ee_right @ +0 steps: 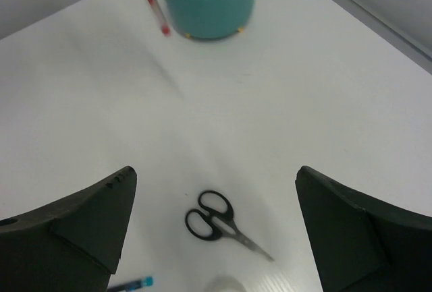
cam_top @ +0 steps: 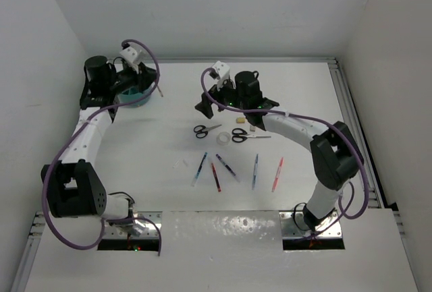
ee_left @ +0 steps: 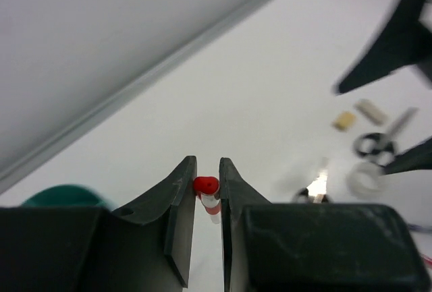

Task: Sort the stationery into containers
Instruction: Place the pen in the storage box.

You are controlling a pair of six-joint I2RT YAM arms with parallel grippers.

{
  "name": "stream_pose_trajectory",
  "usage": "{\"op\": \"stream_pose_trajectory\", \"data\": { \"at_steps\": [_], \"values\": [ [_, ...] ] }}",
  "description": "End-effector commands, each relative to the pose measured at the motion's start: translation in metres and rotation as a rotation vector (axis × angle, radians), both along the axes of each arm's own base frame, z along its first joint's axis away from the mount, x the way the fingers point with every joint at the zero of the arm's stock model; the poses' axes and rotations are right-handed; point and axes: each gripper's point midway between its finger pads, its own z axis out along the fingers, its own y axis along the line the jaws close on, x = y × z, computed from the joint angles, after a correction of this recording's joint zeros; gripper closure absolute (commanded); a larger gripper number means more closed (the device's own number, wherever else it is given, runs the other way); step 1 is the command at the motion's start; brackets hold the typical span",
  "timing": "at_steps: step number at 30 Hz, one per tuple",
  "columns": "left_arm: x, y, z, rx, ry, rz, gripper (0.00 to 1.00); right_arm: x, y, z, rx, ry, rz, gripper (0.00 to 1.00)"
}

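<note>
Red pen (ee_left: pixel 207 187): it is held by its red-capped end. In the right wrist view it hangs slanted, with its lower end just beside the outer wall of the teal organiser (ee_right: pixel 209 19) and not over any compartment.
Left gripper (ee_left: pixel 206 170): its fingers are pressed together on the pen, close to the cap, so most of the pen's length hangs free below the grip.
Organiser: it stands at the far left of the table (cam_top: pixel 297 96), with open compartments around a central cup. No stationery shows in the part that is visible.
Risk, missed drop: if the pen is let go from here, it probably lands outside the rim and rolls across the table.
Risk, pivot: because the grip is at one end, the pen may swing or slip between the fingers as the wrist moves, and the tip would then go off aim.
Risk, knock: if the arm slides sideways without first lifting, the low tip may catch the wall and push or tip the light organiser.
Right gripper (ee_right: pixel 214 170): its fingers are spread wide and hold nothing. It hovers above one pair of scissors (ee_right: pixel 219 221), well apart from the organiser.
Risk, crowding: both arms serve the one organiser, so if the right arm reaches in early the two may collide.
Remaining items: the other pens (cam_top: pixel 227 168), the tape roll (cam_top: pixel 223 138) and the eraser (cam_top: pixel 240 121) lie mid-table, unsorted.
</note>
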Motion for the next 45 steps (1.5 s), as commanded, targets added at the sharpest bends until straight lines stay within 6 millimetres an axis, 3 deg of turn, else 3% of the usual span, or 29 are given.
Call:
{"op": "stream_pose_trajectory", "data": {
  "at_steps": [1, 6, 9, 21, 26, 32, 37, 39, 45],
  "values": [
    [0.029, 0.053, 0.017, 0.113, -0.201, 0.228, 1.0, 0.006, -0.019, 0.045, 0.075, -0.096, -0.089, 0.01],
    [0.049, 0.084, 0.009, 0.142, -0.279, 0.258, 1.0, -0.003, -0.034, 0.027, 0.01, -0.078, -0.106, 0.01],
    [0.063, 0.093, 0.004, 0.174, -0.324, 0.262, 1.0, -0.002, -0.043, 0.021, -0.012, -0.069, -0.126, 0.01],
    [0.11, 0.1, -0.03, 0.187, -0.317, 0.249, 1.0, 0.005, -0.049, -0.001, -0.07, -0.041, -0.149, 0.01],
    [0.115, 0.1, -0.038, 0.187, -0.315, 0.237, 1.0, 0.009, -0.051, -0.009, -0.098, -0.024, -0.149, 0.01],
    [0.117, 0.104, -0.075, 0.186, -0.218, 0.232, 1.0, 0.014, -0.054, -0.017, -0.124, -0.017, -0.161, 0.01],
    [0.115, 0.101, -0.094, 0.171, -0.17, 0.226, 1.0, 0.016, -0.055, -0.016, -0.135, -0.017, -0.162, 0.01],
    [0.12, 0.106, -0.101, 0.191, -0.166, 0.262, 0.95, 0.016, -0.055, -0.016, -0.138, -0.014, -0.162, 0.01],
    [0.132, 0.109, -0.102, 0.217, -0.181, 0.304, 0.56, 0.015, -0.059, -0.017, -0.169, -0.029, -0.155, 0.01]
  ]
}}
